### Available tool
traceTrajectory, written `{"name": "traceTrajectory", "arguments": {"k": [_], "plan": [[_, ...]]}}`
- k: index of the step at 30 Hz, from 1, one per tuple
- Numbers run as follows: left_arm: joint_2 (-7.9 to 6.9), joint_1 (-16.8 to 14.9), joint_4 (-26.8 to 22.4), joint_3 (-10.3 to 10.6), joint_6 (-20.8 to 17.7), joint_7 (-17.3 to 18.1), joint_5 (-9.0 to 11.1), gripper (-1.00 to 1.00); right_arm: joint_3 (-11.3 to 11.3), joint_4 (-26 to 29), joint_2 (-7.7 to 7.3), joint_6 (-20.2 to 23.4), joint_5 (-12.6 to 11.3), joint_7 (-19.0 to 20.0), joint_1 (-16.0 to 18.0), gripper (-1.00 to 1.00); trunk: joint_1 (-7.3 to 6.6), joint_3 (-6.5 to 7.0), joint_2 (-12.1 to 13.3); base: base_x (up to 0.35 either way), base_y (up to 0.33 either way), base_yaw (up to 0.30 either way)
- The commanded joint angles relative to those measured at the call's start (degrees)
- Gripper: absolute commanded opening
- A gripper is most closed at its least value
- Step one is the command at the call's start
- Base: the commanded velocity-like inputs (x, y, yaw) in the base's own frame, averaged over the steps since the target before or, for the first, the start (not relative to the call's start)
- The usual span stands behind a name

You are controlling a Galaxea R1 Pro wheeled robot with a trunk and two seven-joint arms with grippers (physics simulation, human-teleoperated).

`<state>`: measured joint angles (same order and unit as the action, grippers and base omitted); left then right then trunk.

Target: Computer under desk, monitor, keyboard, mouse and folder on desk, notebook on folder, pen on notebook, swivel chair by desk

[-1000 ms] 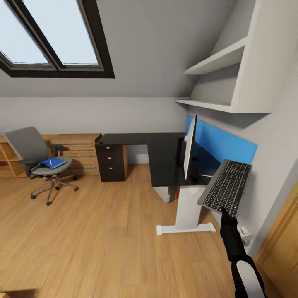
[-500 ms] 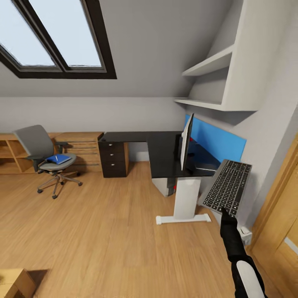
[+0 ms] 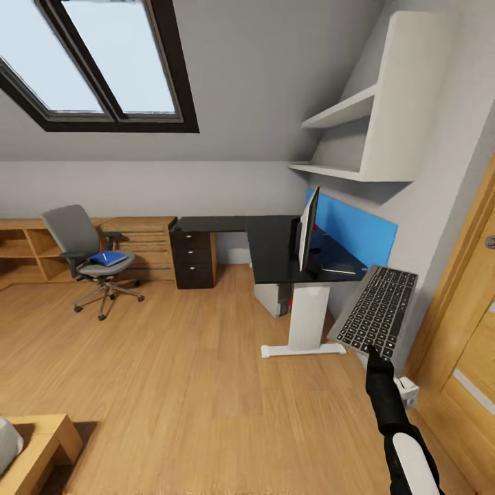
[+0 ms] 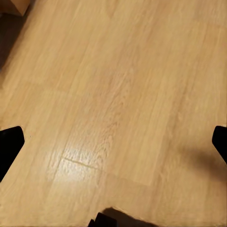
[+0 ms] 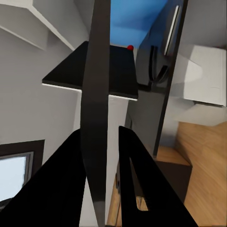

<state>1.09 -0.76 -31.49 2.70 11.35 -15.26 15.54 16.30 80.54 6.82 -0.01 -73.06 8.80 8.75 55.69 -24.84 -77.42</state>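
Here the right gripper point(image 3: 373, 352) pinched the keyboard point(image 3: 376, 311) by its near edge, aloft right of the desk point(image 3: 275, 251). The left gripper point(image 4: 113, 142) gaped wide over the floor point(image 3: 192, 371). The folder point(image 3: 108, 258) lay on the chair point(image 3: 89, 258), far left.

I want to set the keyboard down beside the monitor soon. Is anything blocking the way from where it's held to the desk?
Nothing visible stands between them. The right gripper holds the keyboard in open air beside the desk's near end. The monitor stands edge-on there, and something flat and pale lies on the tabletop past it, so free space is limited.
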Motion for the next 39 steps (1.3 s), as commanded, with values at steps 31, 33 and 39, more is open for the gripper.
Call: {"name": "traceTrajectory", "arguments": {"k": [31, 33, 39], "plan": [[-0.03, 0.0, 0.1, 0.3, 0.2, -0.3, 0.5, 1.00, -24.1, -5.6, -0.25, -0.1, 0.1, -1.1, 0.0, -1.00, -0.04, -0.06, 0.0, -0.055, 0.013, 0.000], [-0.03, 0.0, 0.1, 0.3, 0.2, -0.3, 0.5, 1.00, -26.9, -6.1, -0.28, -0.2, 0.1, -1.2, 0.0, -1.00, -0.04, -0.06, 0.0, 0.000, 0.000, 0.000], [-0.03, 0.0, 0.1, 0.3, 0.2, -0.3, 0.5, 1.00, -35.0, -6.7, -0.24, -0.1, 3.3, -6.5, 0.0, -1.00, -0.04, -0.06, 0.0, 0.000, 0.000, 0.000]]}}
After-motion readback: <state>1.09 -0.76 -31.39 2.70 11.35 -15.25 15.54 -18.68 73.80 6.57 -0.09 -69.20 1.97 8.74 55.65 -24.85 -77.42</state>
